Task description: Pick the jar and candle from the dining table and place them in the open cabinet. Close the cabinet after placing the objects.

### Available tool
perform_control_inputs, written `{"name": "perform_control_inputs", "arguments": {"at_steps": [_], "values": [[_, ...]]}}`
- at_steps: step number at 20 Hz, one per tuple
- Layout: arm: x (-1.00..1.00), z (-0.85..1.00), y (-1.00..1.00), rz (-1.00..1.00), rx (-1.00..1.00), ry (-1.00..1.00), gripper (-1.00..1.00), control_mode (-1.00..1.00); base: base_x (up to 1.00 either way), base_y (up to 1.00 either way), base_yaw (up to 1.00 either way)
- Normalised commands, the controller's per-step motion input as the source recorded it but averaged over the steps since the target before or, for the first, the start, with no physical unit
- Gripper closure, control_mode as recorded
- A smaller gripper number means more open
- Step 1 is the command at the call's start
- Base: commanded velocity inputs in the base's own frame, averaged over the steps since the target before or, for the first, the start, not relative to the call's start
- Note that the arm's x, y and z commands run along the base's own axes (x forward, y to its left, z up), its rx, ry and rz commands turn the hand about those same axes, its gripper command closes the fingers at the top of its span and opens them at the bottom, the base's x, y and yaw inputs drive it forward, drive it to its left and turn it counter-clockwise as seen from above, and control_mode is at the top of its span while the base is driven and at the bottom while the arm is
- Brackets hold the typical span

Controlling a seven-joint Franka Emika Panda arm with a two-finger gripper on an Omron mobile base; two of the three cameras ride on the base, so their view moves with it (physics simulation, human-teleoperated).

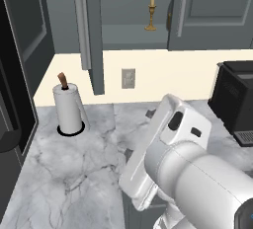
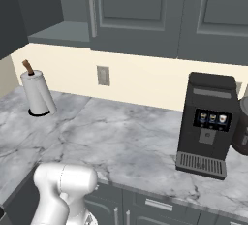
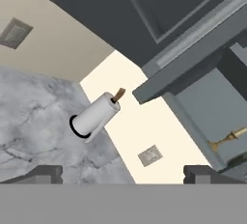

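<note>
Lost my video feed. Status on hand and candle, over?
Hand open, empty. Candle upright on the shelf of the open cabinet. Jar not sighted. Paper towel roll on counter below, clear of the doors.

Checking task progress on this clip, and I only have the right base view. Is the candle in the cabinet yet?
Observer: Yes. In the left base view the candle stands upright on the shelf of the cabinet.
Operator: Is that cabinet shut?
Observer: No. The door left of the candle is swung out towards the counter, so the shelf is exposed.
Operator: Is the tool carrying anything?
Observer: No. In the hand view the tool is open, with nothing between its tips.
</note>
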Motion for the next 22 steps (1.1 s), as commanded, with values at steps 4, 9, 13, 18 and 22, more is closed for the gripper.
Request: {"name": "perform_control_inputs", "arguments": {"at_steps": [4,9,13,18,22], "values": [[-0.06,0.14,0.30,0.03,-0.14,-0.08,-1.00,-1.00,0.00,0.00,0.00],[0.00,0.17,0.22,0.01,-0.10,-0.03,-1.00,-1.00,0.00,0.00,0.00],[0.14,0.22,0.12,0.00,-0.07,0.00,-1.00,-1.00,0.00,0.00,0.00],[0.19,0.21,0.08,0.00,-0.06,0.00,-1.00,-1.00,0.00,0.00,0.00],[0.29,0.18,0.02,0.00,-0.06,0.00,-1.00,-1.00,0.00,0.00,0.00]]}}
